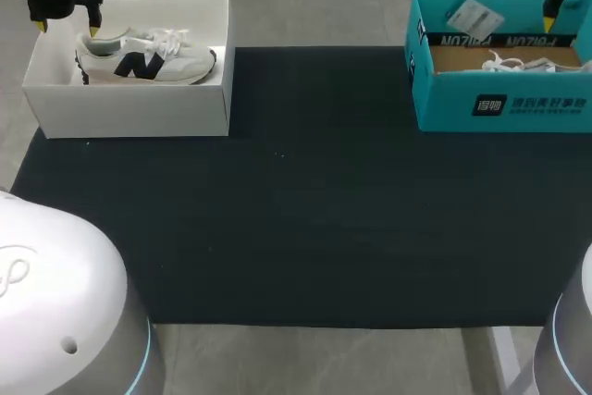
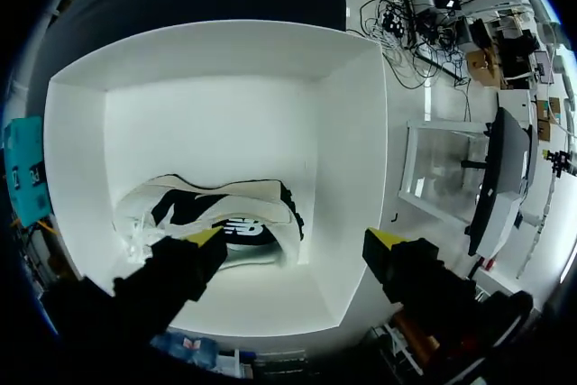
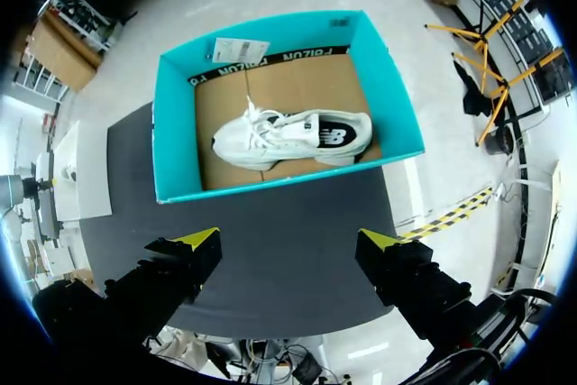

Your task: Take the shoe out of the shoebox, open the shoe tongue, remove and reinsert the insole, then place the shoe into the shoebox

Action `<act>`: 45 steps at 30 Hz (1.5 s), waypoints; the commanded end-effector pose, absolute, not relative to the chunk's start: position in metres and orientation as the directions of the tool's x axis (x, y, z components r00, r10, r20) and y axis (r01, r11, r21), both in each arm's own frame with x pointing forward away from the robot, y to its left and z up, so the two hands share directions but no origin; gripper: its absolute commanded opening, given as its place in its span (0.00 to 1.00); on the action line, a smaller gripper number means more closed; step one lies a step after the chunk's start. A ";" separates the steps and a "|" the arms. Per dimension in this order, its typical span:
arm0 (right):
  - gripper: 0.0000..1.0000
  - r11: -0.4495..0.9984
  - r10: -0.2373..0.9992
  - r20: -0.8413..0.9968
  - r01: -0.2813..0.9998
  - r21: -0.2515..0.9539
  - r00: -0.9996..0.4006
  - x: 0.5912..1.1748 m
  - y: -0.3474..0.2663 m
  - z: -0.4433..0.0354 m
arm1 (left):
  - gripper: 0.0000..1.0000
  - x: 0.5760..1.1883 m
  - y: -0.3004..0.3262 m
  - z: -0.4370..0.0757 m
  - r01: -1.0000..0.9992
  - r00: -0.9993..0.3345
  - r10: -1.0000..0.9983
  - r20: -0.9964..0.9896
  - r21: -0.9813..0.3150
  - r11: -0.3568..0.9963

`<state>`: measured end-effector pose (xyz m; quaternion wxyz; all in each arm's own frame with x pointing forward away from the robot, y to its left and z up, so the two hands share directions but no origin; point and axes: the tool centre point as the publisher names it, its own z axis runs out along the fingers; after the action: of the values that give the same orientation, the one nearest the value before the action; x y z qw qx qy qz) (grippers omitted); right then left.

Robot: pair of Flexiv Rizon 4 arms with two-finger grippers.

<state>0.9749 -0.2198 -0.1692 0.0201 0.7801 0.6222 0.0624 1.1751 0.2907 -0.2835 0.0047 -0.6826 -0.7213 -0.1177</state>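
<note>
— What is the surface?

— A dark mat [image 1: 305, 228] covers the table, with a box at each far corner.

— Where is the shoe?

— There are two. A cream shoe [image 1: 148, 57] with a dark side mark lies on its side in the white shoebox [image 1: 129, 113] at the far left. Its toe points toward the middle of the table and its heel is at the box's outer end. The other, a white shoe [image 3: 297, 137], lies on brown cardboard inside the teal shoebox [image 1: 504, 104] at the far right.

— And the left gripper?

— The left gripper [image 2: 296, 239] hangs over the heel end of the white shoebox. Its jaws are spread wide and grip nothing. From its wrist camera, one yellow tip sits over the cream shoe and the other over the box's end wall. I cannot tell how high it is above the shoe.

— The right one?

— The right gripper [image 3: 288, 239] is also wide open with nothing in it. In the head view only one yellow tip shows, at the far right corner by the teal shoebox. From its wrist camera the whole box lies ahead of the fingers.

— Anything else?

— A paper tag [image 1: 474, 16] lies on the teal shoebox's far rim.
</note>
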 end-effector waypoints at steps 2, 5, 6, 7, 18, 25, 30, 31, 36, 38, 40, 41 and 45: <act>1.00 -0.225 0.973 0.075 0.968 0.110 0.217 0.974 -0.220 -0.170 | 1.00 1.206 0.291 -0.297 0.993 -0.058 0.985 0.162 0.108 0.041; 1.00 -0.225 0.973 0.075 0.968 0.110 0.217 0.974 -0.220 -0.170 | 0.85 1.208 0.290 -0.301 0.994 -0.047 0.987 0.154 0.109 0.031; 1.00 -0.225 0.973 0.075 0.968 0.110 0.217 0.974 -0.220 -0.170 | 0.81 1.209 0.290 -0.304 0.994 -0.046 0.987 0.154 0.109 0.030; 1.00 -0.225 0.973 0.075 0.968 0.110 0.217 0.974 -0.220 -0.170 | 0.77 1.210 0.291 -0.306 0.994 -0.046 0.988 0.151 0.107 0.030; 1.00 -0.225 0.973 0.075 0.968 0.110 0.217 0.974 -0.220 -0.170 | 0.63 1.222 0.309 -0.322 0.995 -0.057 0.995 0.084 0.086 0.049; 1.00 -0.225 0.973 0.075 0.968 0.110 0.217 0.974 -0.220 -0.170 | 0.41 1.227 0.312 -0.330 0.997 -0.029 0.996 0.085 0.068 0.023; 1.00 -0.225 0.973 0.075 0.968 0.110 0.217 0.974 -0.220 -0.170 | 0.38 1.227 0.312 -0.338 0.998 -0.018 0.996 0.086 0.057 0.013; 1.00 -0.225 0.973 0.075 0.968 0.110 0.217 0.974 -0.220 -0.170 | 0.40 1.228 0.311 -0.339 0.999 -0.013 0.996 0.084 0.051 0.009; 1.00 -0.225 0.973 0.075 0.968 0.110 0.217 0.974 -0.220 -0.170 | 0.43 1.227 0.308 -0.343 0.999 0.018 0.999 0.041 0.034 -0.019; 1.00 -0.225 0.973 0.075 0.968 0.110 0.217 0.974 -0.220 -0.170 | 0.45 1.228 0.307 -0.346 0.999 0.023 0.999 0.034 0.028 -0.024; 1.00 -0.225 0.973 0.075 0.968 0.110 0.217 0.974 -0.220 -0.170 | 0.43 1.229 0.306 -0.349 0.999 0.027 0.999 0.034 0.024 -0.028; 1.00 -0.225 0.973 0.075 0.968 0.110 0.217 0.974 -0.220 -0.170 | 0.42 1.230 0.305 -0.349 0.999 0.032 0.999 0.031 0.021 -0.033; 1.00 -0.225 0.973 0.075 0.968 0.110 0.217 0.974 -0.220 -0.170 | 0.47 1.235 0.306 -0.356 0.999 0.040 0.999 0.017 0.018 -0.040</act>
<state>0.9749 -0.2199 -0.1694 0.0200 0.7802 0.6221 0.0624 1.2189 0.3009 -0.3479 -0.0087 -0.7198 -0.6936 -0.0260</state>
